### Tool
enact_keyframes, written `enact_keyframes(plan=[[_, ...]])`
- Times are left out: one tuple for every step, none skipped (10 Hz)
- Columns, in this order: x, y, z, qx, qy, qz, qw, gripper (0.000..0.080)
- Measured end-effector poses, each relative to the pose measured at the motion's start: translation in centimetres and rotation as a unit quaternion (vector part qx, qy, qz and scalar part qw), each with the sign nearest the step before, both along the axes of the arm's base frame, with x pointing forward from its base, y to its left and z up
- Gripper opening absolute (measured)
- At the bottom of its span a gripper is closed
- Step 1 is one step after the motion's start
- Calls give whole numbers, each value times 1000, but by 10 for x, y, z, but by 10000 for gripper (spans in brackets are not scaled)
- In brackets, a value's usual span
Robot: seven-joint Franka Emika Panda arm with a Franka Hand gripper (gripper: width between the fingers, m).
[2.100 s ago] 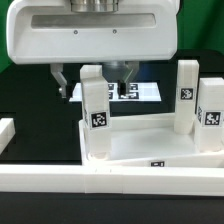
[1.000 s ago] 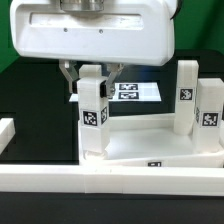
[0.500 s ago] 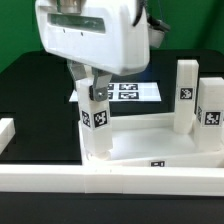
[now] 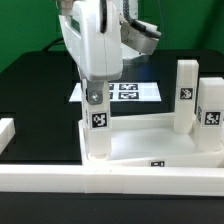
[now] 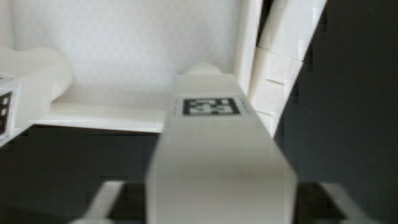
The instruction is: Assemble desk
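Observation:
The white desk top (image 4: pixel 150 137) lies on the black table with its raised rim up. One square white leg (image 4: pixel 98 125) with a tag stands upright in the corner socket at the exterior view's left. My gripper (image 4: pixel 95 95) is lowered over that leg's upper end, its hand turned edge-on to the camera. In the wrist view the leg (image 5: pixel 217 140) fills the middle. A finger shows on each side of the leg (image 5: pixel 107 200), and the jaws are opening. Two more legs (image 4: pixel 187 95) (image 4: pixel 211 110) stand at the exterior view's right.
The marker board (image 4: pixel 130 91) lies flat behind the desk top. A long white border rail (image 4: pixel 110 180) runs across the front, and another rail piece (image 4: pixel 5 135) is at the exterior view's left. The desk top's inner wall (image 5: pixel 125 60) shows in the wrist view.
The hand has turned about a quarter turn with the upright leg, from broadside to edge-on. Another of the leg's tags now faces the camera, and the leg has stayed in its socket.

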State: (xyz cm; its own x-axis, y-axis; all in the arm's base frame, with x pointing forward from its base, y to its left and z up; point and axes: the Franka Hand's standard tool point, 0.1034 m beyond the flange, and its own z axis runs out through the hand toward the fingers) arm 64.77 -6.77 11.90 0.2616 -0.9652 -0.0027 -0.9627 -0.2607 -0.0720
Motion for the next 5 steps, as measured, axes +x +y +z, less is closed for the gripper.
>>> enact_keyframes(plan=[[0,0,0,-1,0,15,1000,508],[0,0,0,-4,0,41,999,619],[0,2,0,-6,0,74,997,619],[0,5,-1,-9,-1,121,993,642],[0,8,-1,-13,-2,175,985,642]])
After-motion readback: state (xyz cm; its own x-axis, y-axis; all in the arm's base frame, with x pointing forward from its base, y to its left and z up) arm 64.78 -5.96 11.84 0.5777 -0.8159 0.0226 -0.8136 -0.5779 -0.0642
